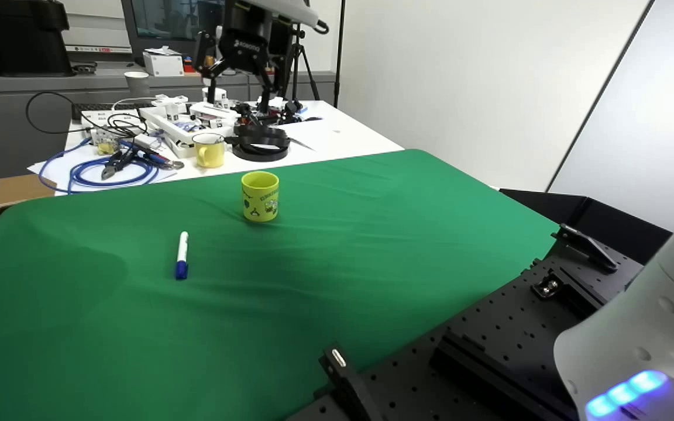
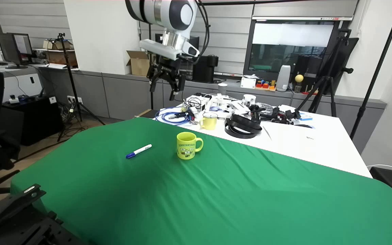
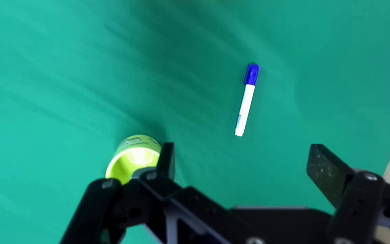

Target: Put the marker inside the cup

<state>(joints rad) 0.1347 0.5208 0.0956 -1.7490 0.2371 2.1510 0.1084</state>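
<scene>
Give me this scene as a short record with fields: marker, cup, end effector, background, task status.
marker: white with a blue cap, lying on the green cloth
cup: yellow-green, printed, upright on the same cloth, apart from the marker
end effector: open, holding nothing, raised above the cloth
background: paler yellow mug among clutter on a white table
task status: marker not yet in the cup

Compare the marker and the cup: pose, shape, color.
The marker lies on its side; the cup stands upright, mouth up. The marker is slim; the cup is wide and hollow. The marker is white, blue-capped; the cup is yellow-green with printed markings. Both rest on the green cloth.
</scene>
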